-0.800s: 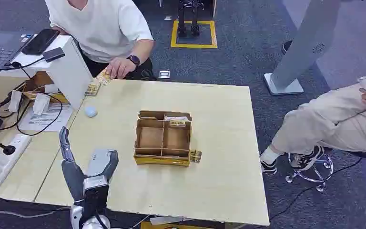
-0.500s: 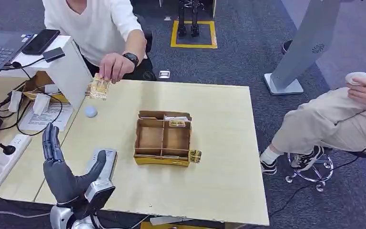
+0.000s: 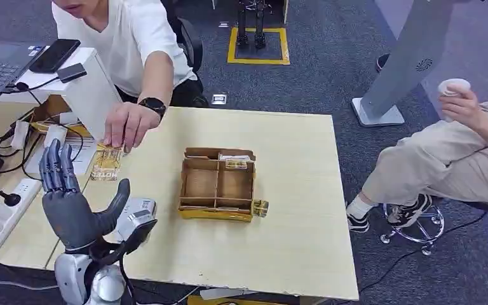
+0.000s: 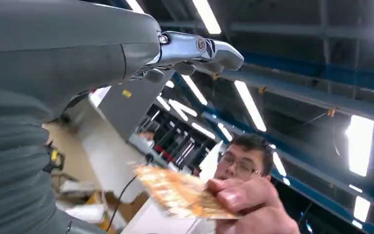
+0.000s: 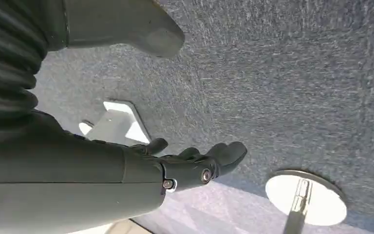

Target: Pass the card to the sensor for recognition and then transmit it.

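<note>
My left hand [image 3: 70, 203] is raised palm-out at approx 8 o'clock in head view, fingers spread, holding nothing. The card [image 3: 107, 165] is at 10 o'clock, pinched by the person's hand [image 3: 126, 127], just beside my fingertips, not touching. Cardboard tray [image 3: 218, 213] sits mid-table [image 3: 292, 210]. Right hand [image 5: 195, 163] hangs over grey carpet, fingers loosely apart, nothing in it.

L hand [image 3: 70, 206] raised, fingers spread; R hand [image 5: 195, 165] hangs, empty.
</note>
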Controlling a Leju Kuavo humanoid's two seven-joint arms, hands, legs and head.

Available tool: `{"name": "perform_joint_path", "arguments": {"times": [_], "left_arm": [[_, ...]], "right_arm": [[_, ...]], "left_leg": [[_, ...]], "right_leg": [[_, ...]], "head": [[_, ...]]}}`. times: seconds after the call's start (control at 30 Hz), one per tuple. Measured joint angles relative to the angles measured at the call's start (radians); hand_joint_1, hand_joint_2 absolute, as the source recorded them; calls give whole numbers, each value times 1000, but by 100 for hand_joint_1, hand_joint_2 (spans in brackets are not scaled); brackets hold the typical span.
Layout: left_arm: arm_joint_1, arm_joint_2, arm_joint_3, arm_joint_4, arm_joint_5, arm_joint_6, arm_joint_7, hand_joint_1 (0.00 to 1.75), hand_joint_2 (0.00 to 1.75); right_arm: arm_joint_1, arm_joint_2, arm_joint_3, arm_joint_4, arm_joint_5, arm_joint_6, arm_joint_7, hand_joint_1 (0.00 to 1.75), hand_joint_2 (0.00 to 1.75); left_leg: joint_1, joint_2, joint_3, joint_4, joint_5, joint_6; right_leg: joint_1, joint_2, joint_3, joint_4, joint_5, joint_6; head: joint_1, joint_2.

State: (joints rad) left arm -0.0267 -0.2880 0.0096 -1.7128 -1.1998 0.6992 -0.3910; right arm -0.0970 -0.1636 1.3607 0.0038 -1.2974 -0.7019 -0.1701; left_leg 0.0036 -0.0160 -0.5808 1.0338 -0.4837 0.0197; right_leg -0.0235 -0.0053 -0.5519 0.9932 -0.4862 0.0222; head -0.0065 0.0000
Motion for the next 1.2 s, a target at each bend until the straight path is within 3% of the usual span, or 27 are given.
{"name": "perform_joint_path", "arguments": {"times": [0.17,0.57,0.6,0.63,1.2], "left_arm": [[-80,-1,26,29,-71,0,18,0,175],[-158,-8,35,81,-80,0,26,0,175],[-159,-8,35,83,-78,0,27,75,175],[-159,-8,35,85,-77,0,29,175,175],[-159,-9,35,85,28,0,-9,175,175]], "right_arm": [[-12,5,19,0,13,0,2,0,175],[-19,14,24,0,13,0,2,0,175],[-19,15,24,0,12,0,2,0,175],[-19,15,24,0,11,0,2,0,175],[-18,17,24,0,3,0,1,0,175]], "left_leg": [[0,0,0,0,0,0],[0,0,-1,0,0,0],[0,0,-1,0,0,0],[0,0,-1,0,0,0],[0,0,-1,0,0,0]], "right_leg": [[0,0,0,0,0,0],[0,0,-1,0,0,0],[0,0,-1,0,0,0],[0,0,-1,0,0,0],[0,1,-1,0,0,0]], "head": [[0,0],[0,0],[0,0],[0,0],[0,0]]}}
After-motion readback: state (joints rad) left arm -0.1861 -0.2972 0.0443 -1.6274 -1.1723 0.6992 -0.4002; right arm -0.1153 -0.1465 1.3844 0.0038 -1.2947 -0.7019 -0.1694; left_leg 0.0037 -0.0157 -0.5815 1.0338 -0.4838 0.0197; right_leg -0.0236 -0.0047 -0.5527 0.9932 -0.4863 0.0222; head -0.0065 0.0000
